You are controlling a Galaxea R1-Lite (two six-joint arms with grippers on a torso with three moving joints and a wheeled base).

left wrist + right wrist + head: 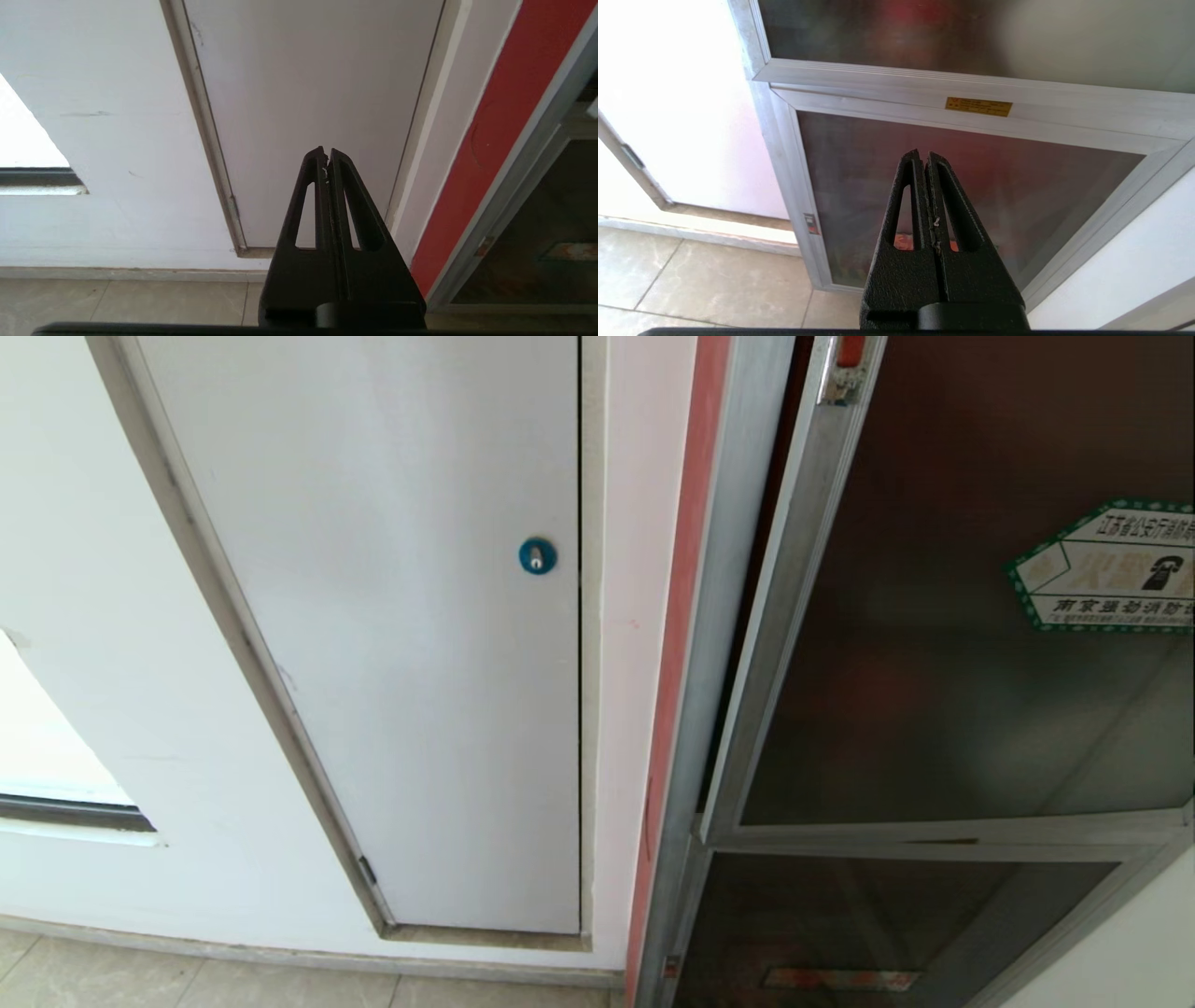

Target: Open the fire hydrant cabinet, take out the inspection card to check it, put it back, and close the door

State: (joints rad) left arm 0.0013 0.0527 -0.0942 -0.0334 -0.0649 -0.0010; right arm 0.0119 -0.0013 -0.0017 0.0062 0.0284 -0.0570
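Tinted-glass door (934, 691) in brushed aluminium frame, both black wedge pincers (327, 154) (923, 156) pressed together, empty.

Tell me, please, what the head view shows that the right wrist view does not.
Only the head view shows the plain white panel's blue round lock and the green-edged hexagonal sticker on the large dark tinted-glass door. Only the right wrist view shows the shut black right gripper and a small yellow label. Both show the silver aluminium-framed fire hydrant cabinet and the smaller dark glass panel.

White panel (392, 644) with blue round lock (537, 555)
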